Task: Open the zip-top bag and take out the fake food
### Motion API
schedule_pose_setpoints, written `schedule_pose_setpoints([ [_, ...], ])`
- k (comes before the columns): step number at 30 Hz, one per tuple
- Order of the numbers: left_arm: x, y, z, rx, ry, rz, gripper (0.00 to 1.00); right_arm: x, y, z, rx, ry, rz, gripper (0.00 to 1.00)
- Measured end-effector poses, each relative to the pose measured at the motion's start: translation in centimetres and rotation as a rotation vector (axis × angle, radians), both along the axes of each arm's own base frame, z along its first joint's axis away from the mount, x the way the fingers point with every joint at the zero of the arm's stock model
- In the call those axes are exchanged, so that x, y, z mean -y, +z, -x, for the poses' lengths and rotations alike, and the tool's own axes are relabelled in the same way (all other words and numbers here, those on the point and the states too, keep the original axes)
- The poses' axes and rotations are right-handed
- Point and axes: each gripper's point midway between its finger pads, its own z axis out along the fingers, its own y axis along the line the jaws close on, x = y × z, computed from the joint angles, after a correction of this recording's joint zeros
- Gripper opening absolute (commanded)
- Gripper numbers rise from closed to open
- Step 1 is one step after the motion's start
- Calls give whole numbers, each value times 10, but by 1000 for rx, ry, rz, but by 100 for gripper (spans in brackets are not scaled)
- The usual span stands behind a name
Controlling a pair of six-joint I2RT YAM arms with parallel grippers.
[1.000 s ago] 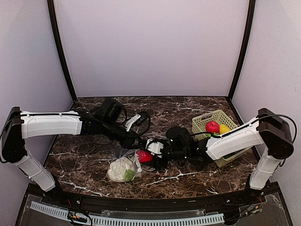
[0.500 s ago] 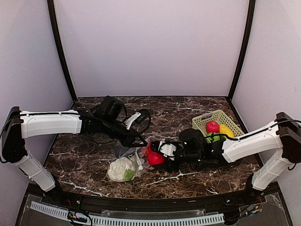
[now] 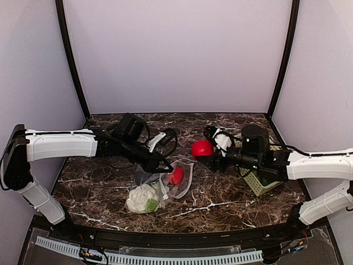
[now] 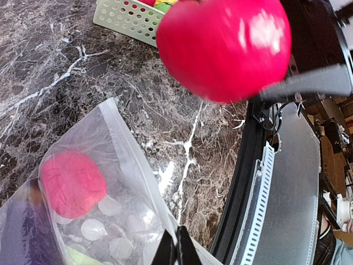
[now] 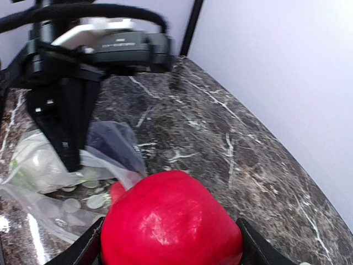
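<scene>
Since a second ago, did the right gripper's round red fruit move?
Yes. The round red fruit moved right, away from the dotted clear plastic bag, toward the light-green lattice basket.

The dark marble table (image 3: 226, 196) carries the bag (image 3: 186, 183) lying slack near its middle, with a cauliflower (image 3: 141, 199) at the bag's near-left end (inside the plastic or just beside it, I cannot tell). A green basket (image 3: 255, 185) sits at the right.

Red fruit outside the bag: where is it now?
Top view, right of centre: the red fruit is held in the air by the right pincer, between the zip-top bag and the green basket.
</scene>
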Motion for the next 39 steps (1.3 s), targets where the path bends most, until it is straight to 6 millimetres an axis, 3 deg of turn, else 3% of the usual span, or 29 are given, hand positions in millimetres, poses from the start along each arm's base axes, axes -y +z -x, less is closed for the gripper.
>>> schedule_pose_setpoints([
  [5, 0, 0, 0, -2, 2, 2, 1, 42, 2, -44, -52, -172, -17, 64],
  [12, 1, 2, -1, -2, 6, 9, 1, 119, 6, -113, -170, -476, -83, 65],
  [17, 2, 2, -1, -2, 8, 11, 1, 166, -7, -139, -255, -639, -120, 67],
  [22, 2, 3, -2, -2, 9, 12, 1, 184, -46, -150, -370, -714, -89, 70],
  [29, 2, 3, -2, 1, 9, 15, 1, 196, -94, -155, -483, -770, -24, 87],
  [31, 2, 3, -2, 1, 9, 15, 1, 197, -96, -156, -489, -778, -21, 98],
  [36, 2, 3, -2, 1, 9, 15, 1, 198, -91, -157, -481, -779, -33, 99],
  [39, 2, 3, -2, 1, 9, 15, 1, 195, -79, -156, -458, -757, -52, 99],
])
